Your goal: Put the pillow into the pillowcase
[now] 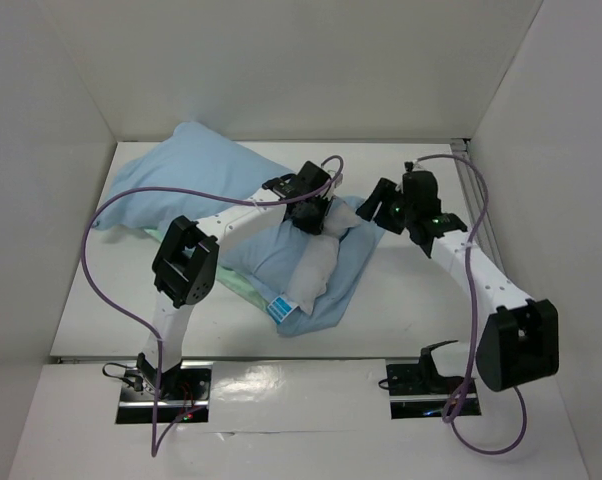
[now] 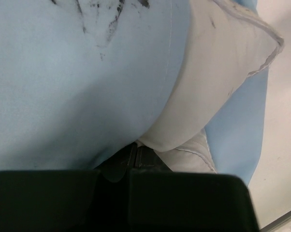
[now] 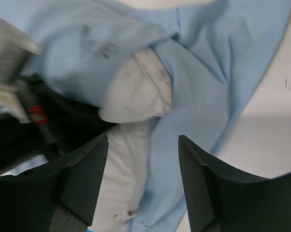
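Observation:
The light blue pillowcase (image 1: 191, 175) lies across the table's far left, bulging with the pillow. The pillow's white end (image 1: 316, 265) sticks out of the opening, its blue-and-white label (image 1: 281, 307) at the near corner. My left gripper (image 1: 316, 218) is at the opening's upper lip. In the left wrist view its jaws (image 2: 136, 153) are pressed together where the pillowcase (image 2: 78, 87) meets the pillow (image 2: 208, 72), with the tips hidden in the fold. My right gripper (image 1: 374, 208) is open and empty, hovering over the pillow (image 3: 136, 92) and the loose pillowcase flap (image 3: 198, 82).
A sea-green edge of cloth (image 1: 236, 285) shows under the pillowcase near the left arm. White walls enclose the table on the left, back and right. Purple cables loop over both arms. Bare white table (image 1: 401, 300) lies in front of the right arm.

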